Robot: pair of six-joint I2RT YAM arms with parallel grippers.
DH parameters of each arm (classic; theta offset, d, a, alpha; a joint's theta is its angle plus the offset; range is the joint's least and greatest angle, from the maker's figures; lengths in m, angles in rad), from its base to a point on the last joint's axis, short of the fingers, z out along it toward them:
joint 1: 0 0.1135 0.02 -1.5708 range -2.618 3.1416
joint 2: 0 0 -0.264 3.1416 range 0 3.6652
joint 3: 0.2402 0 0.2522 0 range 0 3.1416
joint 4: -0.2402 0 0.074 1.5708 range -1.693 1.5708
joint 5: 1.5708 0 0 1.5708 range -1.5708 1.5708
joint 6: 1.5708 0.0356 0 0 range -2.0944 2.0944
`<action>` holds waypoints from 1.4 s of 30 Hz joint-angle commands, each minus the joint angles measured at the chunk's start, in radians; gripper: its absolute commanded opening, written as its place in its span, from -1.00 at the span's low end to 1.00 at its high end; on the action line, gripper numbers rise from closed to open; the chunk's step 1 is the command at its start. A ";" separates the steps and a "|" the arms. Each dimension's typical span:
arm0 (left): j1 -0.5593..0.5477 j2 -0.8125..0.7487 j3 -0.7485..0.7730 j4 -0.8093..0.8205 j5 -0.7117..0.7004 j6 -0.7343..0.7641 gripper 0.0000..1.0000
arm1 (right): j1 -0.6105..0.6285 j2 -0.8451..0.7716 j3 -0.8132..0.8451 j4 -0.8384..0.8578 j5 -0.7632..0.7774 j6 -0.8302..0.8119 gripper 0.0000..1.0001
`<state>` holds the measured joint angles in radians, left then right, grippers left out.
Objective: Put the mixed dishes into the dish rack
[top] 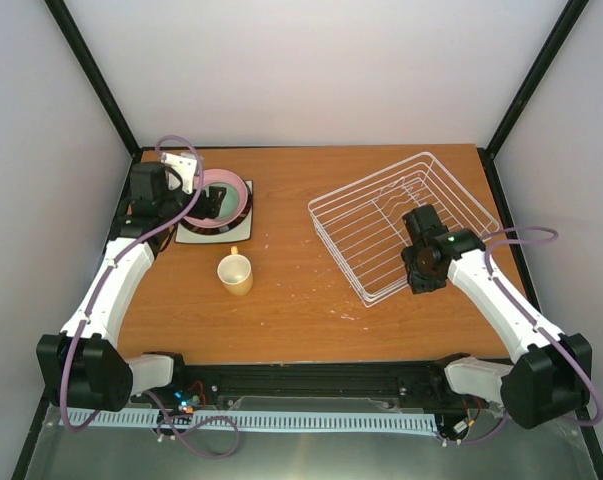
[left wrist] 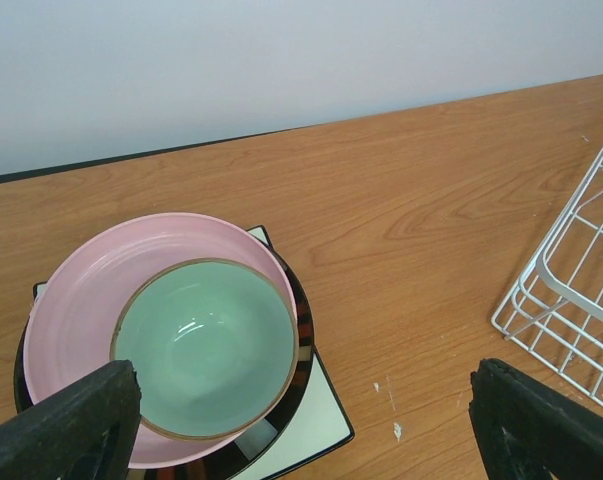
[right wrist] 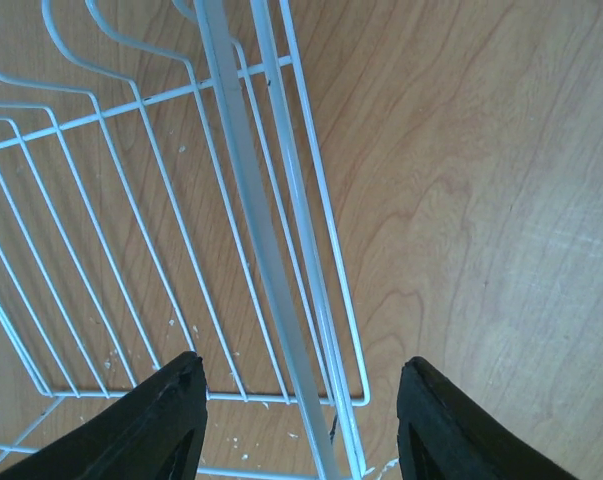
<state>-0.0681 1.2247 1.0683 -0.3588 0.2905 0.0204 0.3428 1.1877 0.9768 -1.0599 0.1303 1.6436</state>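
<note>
The mint-green bowl [left wrist: 206, 345] sits just ahead-left of my wide-open, empty left gripper [left wrist: 301, 400]; my right gripper [right wrist: 301, 400] straddles the dish rack [right wrist: 243, 180] rim, jaws apart.

Table [left wrist: 431, 200]: wood-grain top, smooth, faint sheen.
Dish rack [right wrist: 268, 250]: white coated wire, glossy.
Mint-green bowl [left wrist: 206, 345]: glazed, glossy.
Pink round plate [left wrist: 86, 290]: smooth, satin.

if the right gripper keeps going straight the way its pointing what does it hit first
Most likely the dish rack: its side rim runs between the open fingers of the right gripper, so that wire comes before the table. How far off it lies is hard to judge.
</note>
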 commanded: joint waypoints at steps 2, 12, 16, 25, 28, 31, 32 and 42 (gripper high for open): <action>-0.002 0.000 0.004 0.017 -0.022 0.030 0.81 | -0.034 0.043 -0.014 0.034 -0.001 -0.040 0.01; -0.002 -0.004 -0.005 0.021 -0.044 0.035 0.81 | -0.058 0.126 -0.015 0.085 -0.013 -0.127 -0.70; -0.002 -0.009 -0.008 0.022 -0.051 0.035 0.81 | -0.079 0.140 0.005 0.089 -0.008 -0.189 -0.94; -0.002 -0.011 -0.010 0.022 -0.053 0.035 0.81 | -0.096 0.242 0.146 0.049 -0.006 -0.538 -0.94; -0.002 -0.016 -0.011 0.022 -0.053 0.033 0.81 | -0.098 0.306 0.177 0.047 -0.062 -0.662 -0.94; -0.002 -0.020 -0.011 0.021 -0.058 0.033 0.81 | -0.098 0.391 0.225 0.015 -0.119 -0.798 -0.94; -0.002 -0.023 -0.013 0.022 -0.061 0.033 0.81 | -0.099 0.416 0.236 0.021 -0.144 -0.845 -0.94; -0.002 -0.028 -0.011 0.019 -0.071 0.034 0.81 | -0.098 0.610 0.551 -0.219 0.017 -1.181 -0.94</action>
<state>-0.0681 1.2213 1.0512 -0.3523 0.2314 0.0372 0.2371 1.7679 1.4326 -1.1404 0.0658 0.6781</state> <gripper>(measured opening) 0.906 0.031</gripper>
